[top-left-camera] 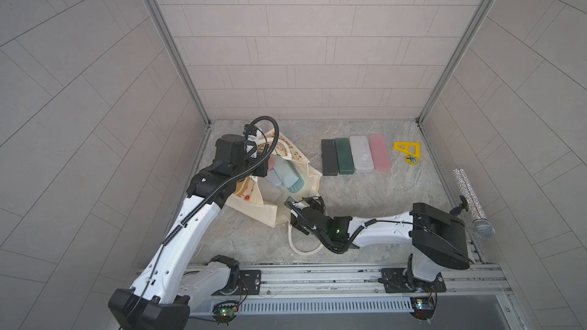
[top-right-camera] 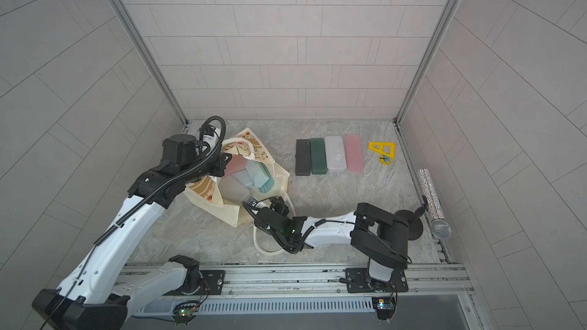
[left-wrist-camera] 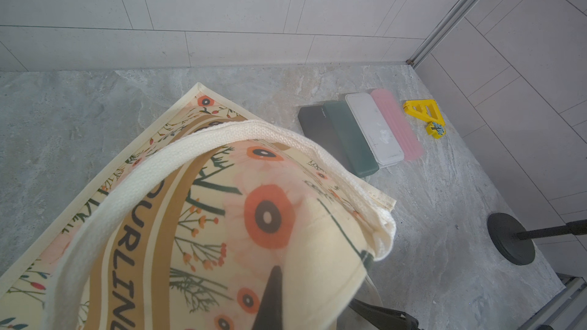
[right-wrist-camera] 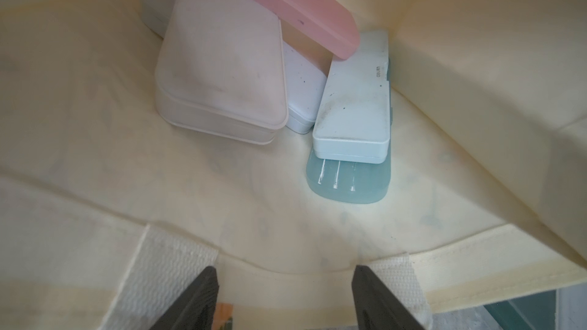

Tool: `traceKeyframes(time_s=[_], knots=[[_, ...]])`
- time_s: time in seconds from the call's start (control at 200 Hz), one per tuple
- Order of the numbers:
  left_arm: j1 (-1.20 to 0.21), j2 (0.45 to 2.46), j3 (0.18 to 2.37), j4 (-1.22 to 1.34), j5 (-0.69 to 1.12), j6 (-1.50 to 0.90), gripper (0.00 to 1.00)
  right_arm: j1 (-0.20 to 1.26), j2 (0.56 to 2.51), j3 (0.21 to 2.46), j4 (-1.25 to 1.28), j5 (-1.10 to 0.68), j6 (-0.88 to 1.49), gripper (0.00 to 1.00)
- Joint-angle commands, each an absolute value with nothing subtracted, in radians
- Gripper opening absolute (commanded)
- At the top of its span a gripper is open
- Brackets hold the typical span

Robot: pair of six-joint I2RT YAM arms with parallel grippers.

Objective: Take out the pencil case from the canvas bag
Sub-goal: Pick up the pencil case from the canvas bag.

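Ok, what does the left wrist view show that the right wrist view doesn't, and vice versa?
Left wrist only: the printed outside of the canvas bag, and on the table a row of four cases: dark grey case, green case, white case, pale pink case, then a yellow piece.
Right wrist only: the bag's inside, where a pink case lies slanted above a frosted case and a pale blue case, the latter lying on a teal case; the right gripper, fingers apart, sits at the rim.
Both: the canvas bag and its white handle.
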State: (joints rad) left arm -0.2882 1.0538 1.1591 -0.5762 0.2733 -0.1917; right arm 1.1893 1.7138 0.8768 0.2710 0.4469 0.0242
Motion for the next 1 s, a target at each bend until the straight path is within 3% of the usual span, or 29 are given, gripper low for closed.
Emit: traceKeyframes(time_s=[0.0,0.525,0.721,0.996], knots=[[-0.279,1.028,1.155,-0.487,0.326,-0.209,0.0,1.174,1.762,0.925,0.329,0.546,-0.072,0.72],[-0.259,1.031,1.15,-0.476,0.367,-0.218,0.0,1.069,1.958,1.132,0.258,0.548,-0.164,0.78],[-0.252,1.034,1.143,-0.466,0.387,-0.224,0.0,0.981,1.941,1.146,0.236,0.386,-0.082,0.78],[-0.23,1.048,1.145,-0.458,0.418,-0.236,0.0,0.947,2.0,1.233,0.198,0.34,-0.087,0.81]])
